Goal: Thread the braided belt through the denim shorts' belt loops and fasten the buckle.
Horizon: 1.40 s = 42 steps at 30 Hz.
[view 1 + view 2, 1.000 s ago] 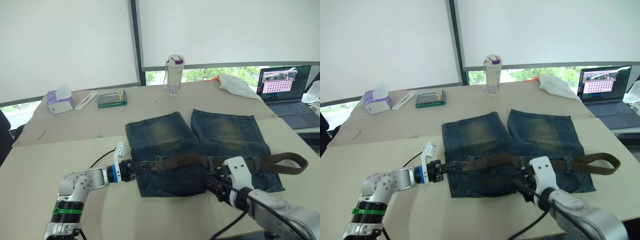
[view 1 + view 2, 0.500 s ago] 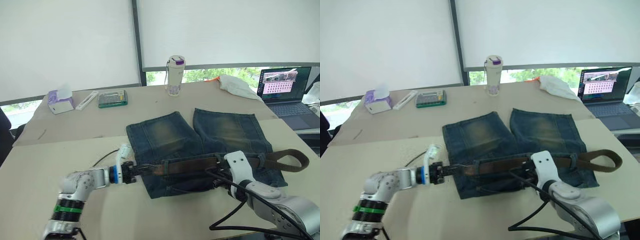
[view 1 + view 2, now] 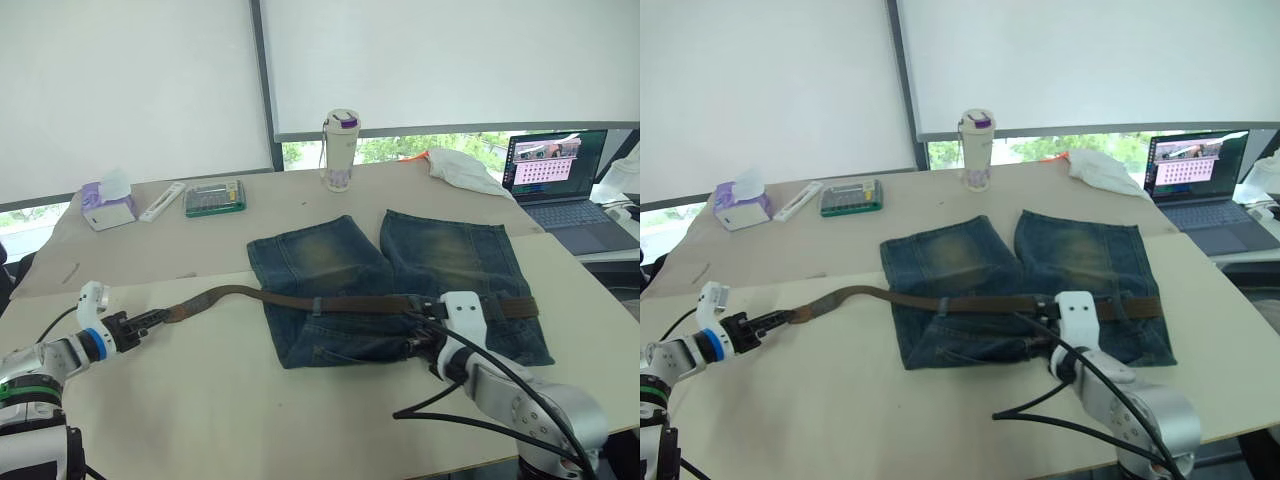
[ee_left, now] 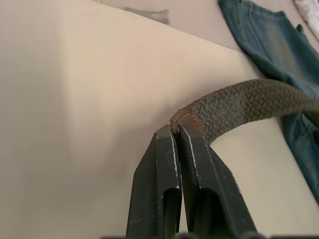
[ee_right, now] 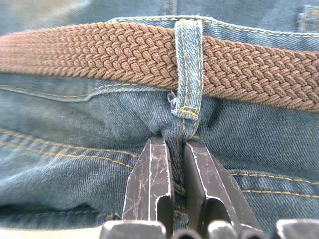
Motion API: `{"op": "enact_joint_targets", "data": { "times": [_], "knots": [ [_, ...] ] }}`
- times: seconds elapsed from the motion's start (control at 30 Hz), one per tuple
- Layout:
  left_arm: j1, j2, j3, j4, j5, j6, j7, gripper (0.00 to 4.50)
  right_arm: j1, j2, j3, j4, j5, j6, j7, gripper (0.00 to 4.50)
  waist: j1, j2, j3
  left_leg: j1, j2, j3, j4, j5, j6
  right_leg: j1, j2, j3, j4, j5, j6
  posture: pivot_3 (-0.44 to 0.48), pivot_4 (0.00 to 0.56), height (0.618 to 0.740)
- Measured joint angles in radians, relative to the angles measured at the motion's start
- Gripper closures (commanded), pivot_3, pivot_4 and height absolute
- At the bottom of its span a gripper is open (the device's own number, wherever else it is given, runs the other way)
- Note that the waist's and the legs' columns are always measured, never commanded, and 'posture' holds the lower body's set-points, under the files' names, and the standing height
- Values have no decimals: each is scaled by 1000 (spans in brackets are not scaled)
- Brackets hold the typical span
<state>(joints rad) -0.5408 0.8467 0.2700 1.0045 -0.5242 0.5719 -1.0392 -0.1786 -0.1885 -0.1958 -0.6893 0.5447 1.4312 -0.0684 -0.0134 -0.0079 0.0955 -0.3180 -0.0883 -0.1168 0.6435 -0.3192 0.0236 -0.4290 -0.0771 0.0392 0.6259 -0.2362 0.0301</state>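
Left wrist view: left gripper (image 4: 175, 130), fingers pressed together on the reddish leather tip of the braided belt (image 4: 249, 105), which curves away from the fingertips over the tan table (image 4: 75, 99) toward the denim shorts (image 4: 269, 40). Right wrist view: right gripper (image 5: 173, 144), fingers pinched on a fold of denim directly below a belt loop (image 5: 188, 64); the belt passes under that loop, just beyond the fingertips. Left eye view: the belt runs from the left gripper (image 3: 150, 320) across the waistband, ending past the right gripper (image 3: 425, 345). Beyond the shorts stand a bottle (image 3: 339, 151), a tissue box (image 3: 105, 203) and a laptop (image 3: 560, 190); no writing is legible.
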Motion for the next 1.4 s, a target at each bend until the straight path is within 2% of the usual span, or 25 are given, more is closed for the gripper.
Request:
{"op": "enact_joint_targets", "data": {
  "times": [0.17,0.27,0.4,0.47,0.53,0.6,0.73,0.87,0.93,0.97,1.0,1.07,1.13,1.2,1.4],
  "knots": [
    [-12,6,29,76,33,-96,17,4500,-5,-3,21,6,-22,0,12,4471,-3,0,0,0,0,0,0,0,0,0,0,0,1,0,0,0,150,740],
    [-27,22,79,153,55,-213,161,4500,17,-38,23,2,-28,-3,44,4471,-3,0,-1,0,1,0,0,0,0,0,0,0,0,0,0,0,150,740],
    [-44,65,114,210,82,-281,263,4500,23,-60,24,-3,-36,-1,64,4471,0,0,-1,0,0,0,0,0,0,1,0,0,0,0,0,0,150,740],
    [-44,70,118,216,101,-301,261,4500,20,-72,29,-7,-38,0,81,4471,3,0,-1,1,-1,0,0,-1,1,2,0,-1,0,0,0,0,150,740],
    [-40,71,109,208,116,-297,196,4500,24,-102,43,-13,-34,-4,112,4471,6,0,-1,0,-2,0,0,-1,1,2,0,-4,0,0,0,0,150,740],
    [-36,70,103,191,114,-245,83,3784,30,-131,63,-31,-25,-6,155,3492,3,0,0,0,-1,0,0,-1,1,2,0,-5,1,0,0,0,150,740],
    [-74,69,147,148,63,-145,1,2520,54,-234,50,-137,64,2,281,2198,-1,-1,1,-3,0,-1,1,-1,1,0,1,-7,2,0,0,0,150,740],
    [-164,63,180,-53,-23,16,-28,1157,22,-389,-87,-255,204,47,432,811,4,-3,2,-2,-1,-6,4,-1,3,5,0,-11,-1,0,0,0,150,740],
    [-149,25,152,-286,-78,131,-51,475,-7,-490,-102,-265,232,61,474,99,6,0,2,-2,-1,-6,4,-2,3,6,-1,-10,0,0,1,0,150,740],
    [-131,-5,133,-400,-114,183,-54,101,-20,-536,-102,-260,231,68,479,0,9,2,2,-2,-2,-5,4,-2,4,6,-3,-7,-1,0,1,0,150,740],
    [-95,-46,99,-552,-152,243,-52,19,-48,-599,-96,-248,221,76,480,0,9,5,2,-3,-2,-4,5,-2,4,6,-3,-5,-1,0,1,0,150,740],
    [-46,-120,17,-745,-196,315,-43,19,-92,-726,-78,-211,188,75,480,0,10,6,2,-4,-2,-3,6,-2,4,5,-4,-2,-1,0,1,0,150,740],
    [-13,-202,-65,-878,-212,344,-18,19,-114,-868,-6,-158,123,35,483,0,10,4,3,-3,0,-3,6,-1,2,5,-2,-2,-3,0,1,0,150,740],
    [-3,-252,-129,-934,-196,335,9,19,-122,-940,84,-98,74,-14,501,0,7,2,4,-3,2,-3,6,0,0,5,0,-1,-7,0,1,0,150,740],
    [17,-315,-268,-1016,-127,229,15,19,-260,-956,274,186,-1,-139,604,0,2,4,4,-2,2,3,5,0,0,5,0,2,-8,0,0,0,150,740]
  ]
}}
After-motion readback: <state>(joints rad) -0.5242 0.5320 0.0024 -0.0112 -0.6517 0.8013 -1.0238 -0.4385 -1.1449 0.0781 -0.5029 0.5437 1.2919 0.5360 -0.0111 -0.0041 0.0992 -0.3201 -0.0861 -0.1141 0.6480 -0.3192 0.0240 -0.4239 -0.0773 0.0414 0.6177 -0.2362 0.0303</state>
